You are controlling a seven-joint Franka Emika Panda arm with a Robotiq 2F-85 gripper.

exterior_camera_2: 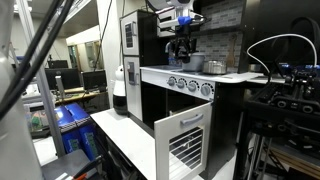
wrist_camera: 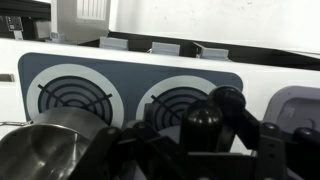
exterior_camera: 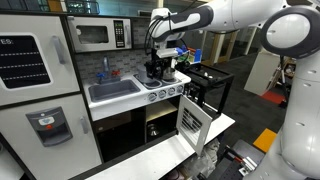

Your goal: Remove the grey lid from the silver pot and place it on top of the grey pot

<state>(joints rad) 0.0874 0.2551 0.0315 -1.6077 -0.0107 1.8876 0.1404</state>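
My gripper [wrist_camera: 198, 135] hangs over the toy stove top [wrist_camera: 150, 75] and is closing around the black handle of the grey pot. The grey pot's body is mostly hidden in the dark under the fingers. The silver pot [wrist_camera: 45, 150] shows at the lower left of the wrist view, beside the gripper. In both exterior views the gripper [exterior_camera: 156, 62] [exterior_camera_2: 181, 47] is just above the pots on the stove [exterior_camera: 158, 73] [exterior_camera_2: 186, 63]. A second pot [exterior_camera_2: 213, 66] stands further along the counter. A second black rounded part [wrist_camera: 231, 100] sits right behind the handle.
The toy kitchen has a sink [exterior_camera: 113, 90] with a tap, a microwave [exterior_camera: 95, 35] above, a fridge [exterior_camera: 35, 80] and an oven door [exterior_camera: 192, 122] hanging open to the front. Burner rings [wrist_camera: 75, 95] are printed on the stove. A back wall rises behind the stove.
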